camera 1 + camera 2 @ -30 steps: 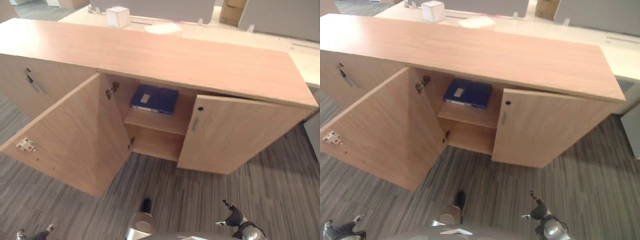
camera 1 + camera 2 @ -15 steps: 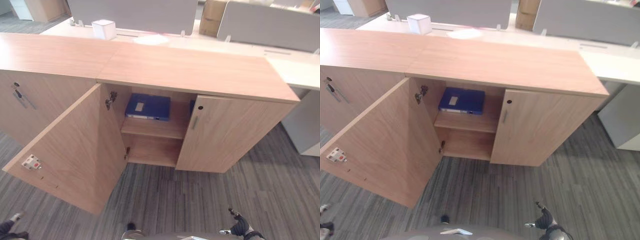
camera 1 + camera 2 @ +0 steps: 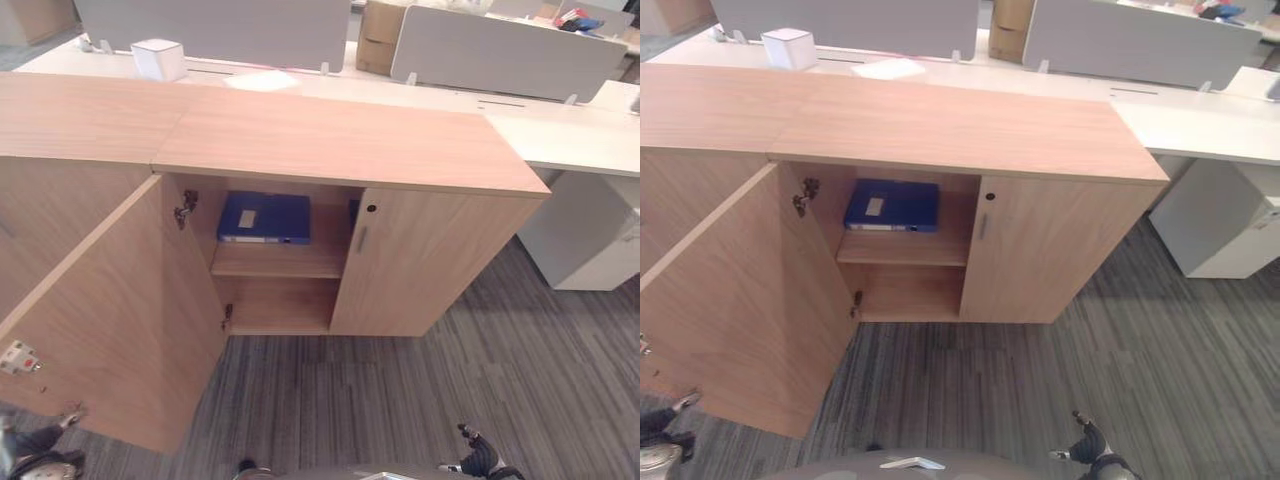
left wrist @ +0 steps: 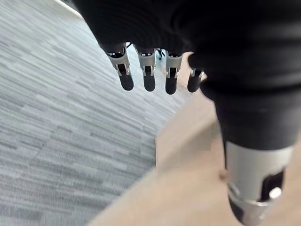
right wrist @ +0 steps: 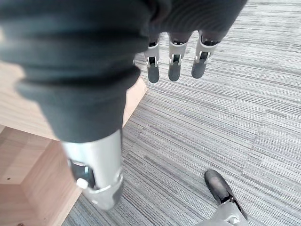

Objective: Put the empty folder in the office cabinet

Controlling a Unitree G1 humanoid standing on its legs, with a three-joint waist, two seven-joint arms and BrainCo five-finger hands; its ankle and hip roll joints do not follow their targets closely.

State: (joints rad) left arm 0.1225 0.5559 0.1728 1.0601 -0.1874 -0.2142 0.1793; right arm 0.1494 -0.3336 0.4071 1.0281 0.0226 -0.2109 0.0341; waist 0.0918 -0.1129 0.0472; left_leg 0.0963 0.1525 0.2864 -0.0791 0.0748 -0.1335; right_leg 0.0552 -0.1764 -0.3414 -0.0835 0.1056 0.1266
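Already your folder (image 3: 264, 217) lies flat on the cabinet's (image 3: 340, 140) upper shelf (image 3: 275, 261), its long axis running across the opening, behind the open left door (image 3: 110, 310). Both hands hang low, well apart from that shelf and holding nothing: the left hand (image 4: 150, 70) and the right hand (image 5: 174, 59), fingers straight. From the shelf, the left hand looks nearer, beside the door.

So the camera's tilted up and swung right: the cabinet (image 3: 340, 150) sits further left now, white desk (image 3: 580, 140) showing at right.
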